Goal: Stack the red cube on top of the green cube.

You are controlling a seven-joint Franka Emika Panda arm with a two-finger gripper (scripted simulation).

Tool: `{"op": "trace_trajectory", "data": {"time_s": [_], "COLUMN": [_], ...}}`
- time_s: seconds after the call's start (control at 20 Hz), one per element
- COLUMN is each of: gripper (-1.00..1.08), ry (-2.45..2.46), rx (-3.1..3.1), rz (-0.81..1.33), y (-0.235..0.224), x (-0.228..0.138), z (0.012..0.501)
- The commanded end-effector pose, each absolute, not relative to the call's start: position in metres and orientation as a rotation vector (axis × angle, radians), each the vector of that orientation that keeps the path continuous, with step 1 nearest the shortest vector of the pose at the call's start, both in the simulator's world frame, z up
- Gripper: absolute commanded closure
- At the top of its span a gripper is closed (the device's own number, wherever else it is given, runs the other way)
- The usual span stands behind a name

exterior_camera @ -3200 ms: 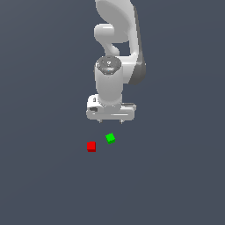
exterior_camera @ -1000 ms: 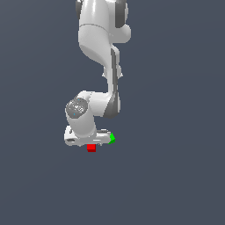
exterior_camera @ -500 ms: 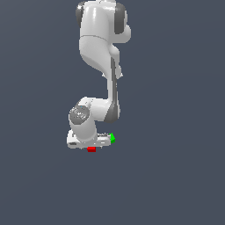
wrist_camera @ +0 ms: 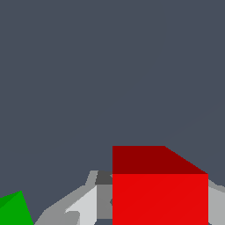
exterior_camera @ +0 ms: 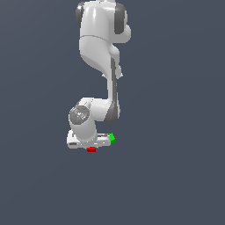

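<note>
Pincer (exterior_camera: 90, 146) is right down at the grey bench (exterior_camera: 176, 176), the white arm (exterior_camera: 99, 39) folded over steeply above it, wrist bent low. The red cube (exterior_camera: 91, 150) peeks out just beneath the pincer body; in the wrist view it sits between the grey fingers (wrist_camera: 72, 210), though whether they grip it I cannot tell. The green cube (exterior_camera: 112, 138) lies just beside, at the pincer's edge toward the exterior view's right.
</note>
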State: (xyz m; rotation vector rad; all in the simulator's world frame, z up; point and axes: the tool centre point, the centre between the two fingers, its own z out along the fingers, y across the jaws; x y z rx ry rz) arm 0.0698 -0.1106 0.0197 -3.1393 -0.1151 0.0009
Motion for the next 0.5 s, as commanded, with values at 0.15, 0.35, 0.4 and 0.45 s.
{"op": "trace_trajectory", "data": {"time_s": [0.15,0.35,0.4,0.45], "gripper": [1.08,1.08,1.08,1.08], "ry": [-0.115,-0.115,-0.115,-0.115], "rx": [-3.139,-3.139,-3.139,-3.139], "rz": [0.0,0.0,0.0,0.0], "y": [-0.111,-0.111,-0.111,-0.11], "x": [0.07,0.069,0.069,0.069], "z": [0.023,0.035,0.04,0.046]}}
